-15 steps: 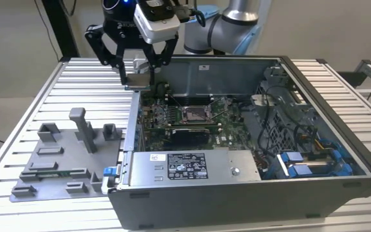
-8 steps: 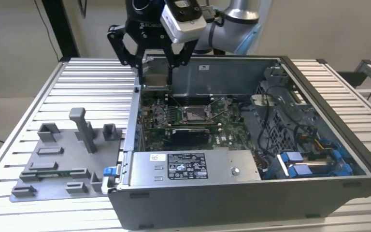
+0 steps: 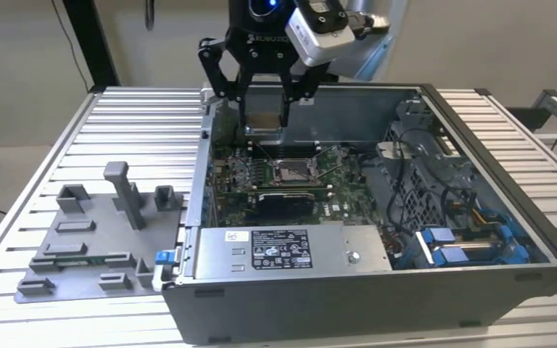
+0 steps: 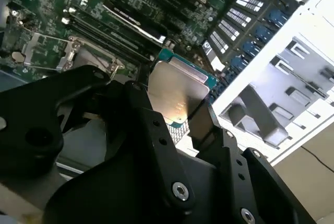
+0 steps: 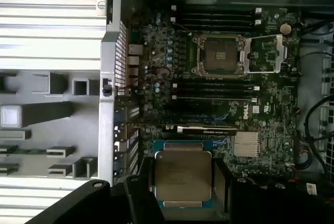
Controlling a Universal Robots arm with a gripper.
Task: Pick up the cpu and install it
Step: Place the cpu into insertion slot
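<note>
Above the open grey computer case (image 3: 376, 290), a small silvery square cpu (image 5: 182, 177) is clamped by its edges in the black pincer (image 3: 264, 119), probably keeping its underside free.

Power supply (image 3: 361, 243), near side: black label (image 3: 278, 249) carrying small print, none legible. Motherboard (image 5: 271, 104): white logo (image 5: 242, 111) showing; small white stickers, unreadable.
</note>
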